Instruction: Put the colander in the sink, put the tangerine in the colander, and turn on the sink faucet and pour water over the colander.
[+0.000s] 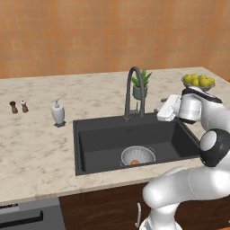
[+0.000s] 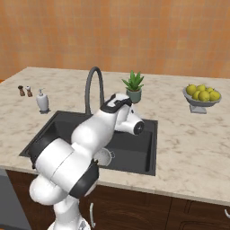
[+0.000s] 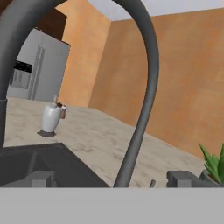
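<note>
The black sink (image 1: 103, 139) holds the silver colander (image 1: 144, 153) near its front wall, with the orange tangerine (image 1: 134, 162) inside it. The dark gooseneck sink faucet (image 1: 134, 92) rises behind the basin. My gripper (image 1: 161, 111) hovers just right of the faucet, level with its lower stem, pointing at it. In the hand view the gripper (image 3: 113, 178) is open, its fingertips (image 3: 41, 178) set wide apart, and the faucet (image 3: 146, 87) stem stands close between them, untouched. From the right base view, my arm hides most of the sink (image 2: 134, 148) and part of the colander (image 2: 103, 157).
A white pump bottle (image 1: 58, 113) and two small shakers (image 1: 19, 107) stand on the counter left of the sink. A potted plant (image 1: 140, 85) sits behind the faucet. A footed bowl of yellow-green fruit (image 1: 198, 82) is at the far right.
</note>
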Robot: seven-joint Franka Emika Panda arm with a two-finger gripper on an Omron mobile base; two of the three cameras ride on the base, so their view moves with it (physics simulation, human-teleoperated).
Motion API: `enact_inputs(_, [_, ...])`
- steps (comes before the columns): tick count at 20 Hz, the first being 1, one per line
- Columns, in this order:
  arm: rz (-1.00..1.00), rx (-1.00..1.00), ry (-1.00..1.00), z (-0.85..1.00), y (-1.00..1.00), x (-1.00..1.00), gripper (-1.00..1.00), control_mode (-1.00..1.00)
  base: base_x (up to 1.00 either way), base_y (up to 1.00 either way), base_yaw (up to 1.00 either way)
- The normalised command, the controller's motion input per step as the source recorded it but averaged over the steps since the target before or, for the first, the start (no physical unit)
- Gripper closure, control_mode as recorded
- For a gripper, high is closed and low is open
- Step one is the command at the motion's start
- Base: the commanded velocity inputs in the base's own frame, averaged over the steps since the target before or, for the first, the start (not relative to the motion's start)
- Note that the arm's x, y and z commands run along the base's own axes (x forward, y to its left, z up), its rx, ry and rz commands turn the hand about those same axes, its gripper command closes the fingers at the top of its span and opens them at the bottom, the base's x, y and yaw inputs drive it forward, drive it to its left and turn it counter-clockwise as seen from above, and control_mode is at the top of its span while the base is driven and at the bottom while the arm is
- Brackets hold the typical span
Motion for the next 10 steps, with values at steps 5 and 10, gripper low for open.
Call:
enact_inputs(5, [0.16, 0.01, -0.02, -0.22, 0.00, 0.24, -1.00, -1.00, 0.00, 0.00, 0.00])
enact_inputs(10, [0.14, 0.00, 0.00, -0.02, 0.00, 0.29, -1.00, -1.00, 0.00, 0.00, 0.00])
